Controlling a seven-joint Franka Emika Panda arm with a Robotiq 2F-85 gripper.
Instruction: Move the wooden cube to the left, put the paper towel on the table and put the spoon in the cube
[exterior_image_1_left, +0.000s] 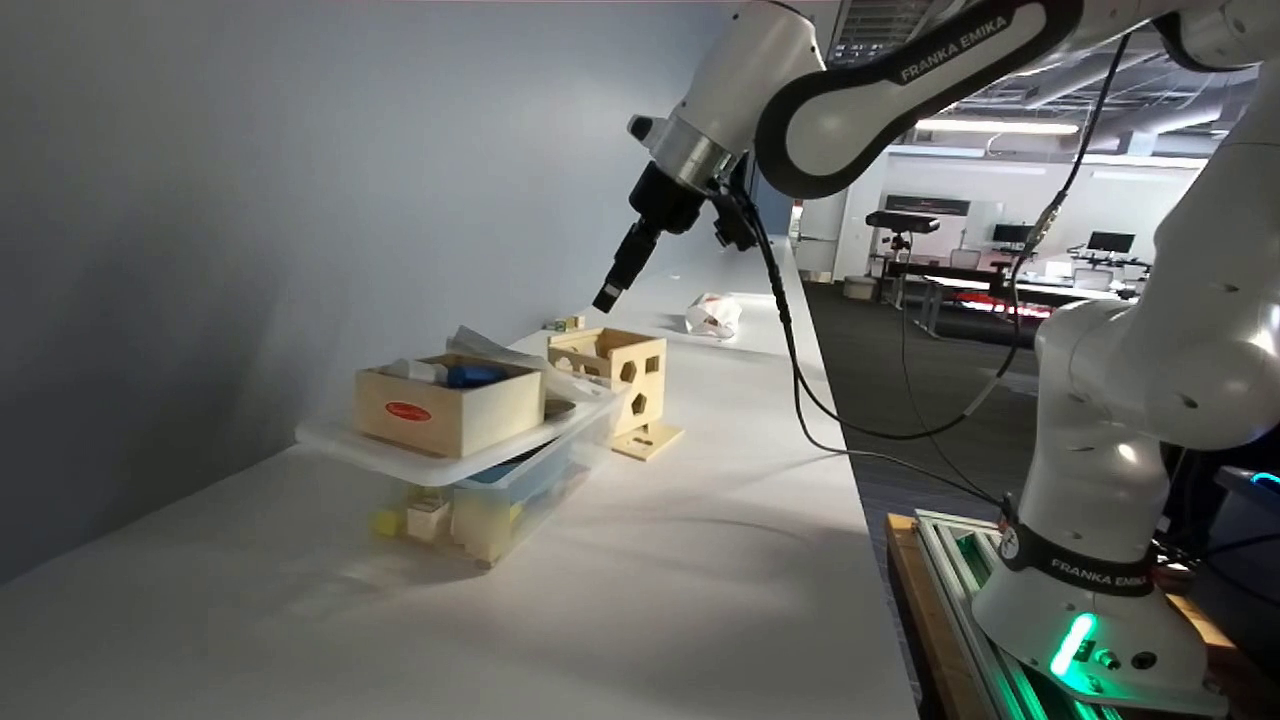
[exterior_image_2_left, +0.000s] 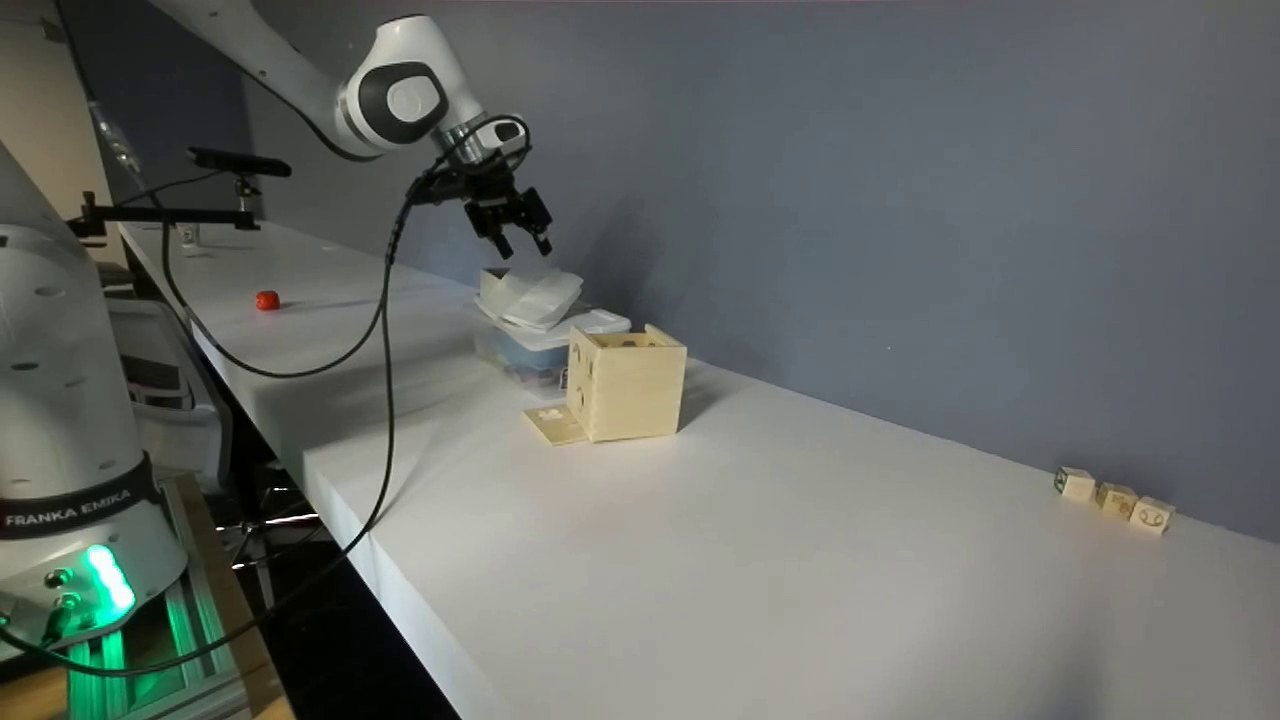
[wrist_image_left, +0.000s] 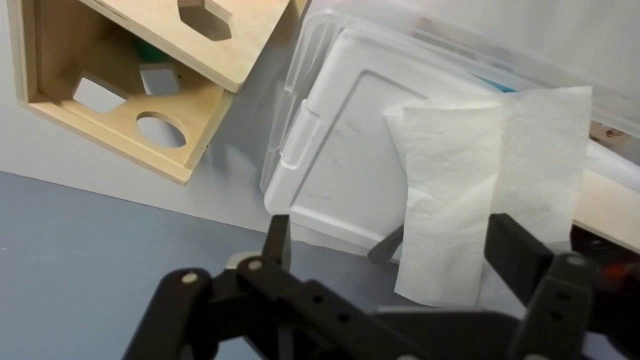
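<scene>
The wooden cube, open on top with cut-out holes, stands on the table beside a clear plastic bin; it also shows in an exterior view and the wrist view. The white paper towel lies draped over the bin's white lid; it shows in an exterior view. A grey flat handle, likely the spoon's, sticks out from under the towel; the rest is hidden. My gripper is open and empty above the towel, fingers apart in the wrist view.
The clear bin holds blocks, its lid tilted under a small wooden box. A flat wooden piece lies at the cube's base. Small blocks sit near the wall. A red object and a white crumpled bag lie farther off.
</scene>
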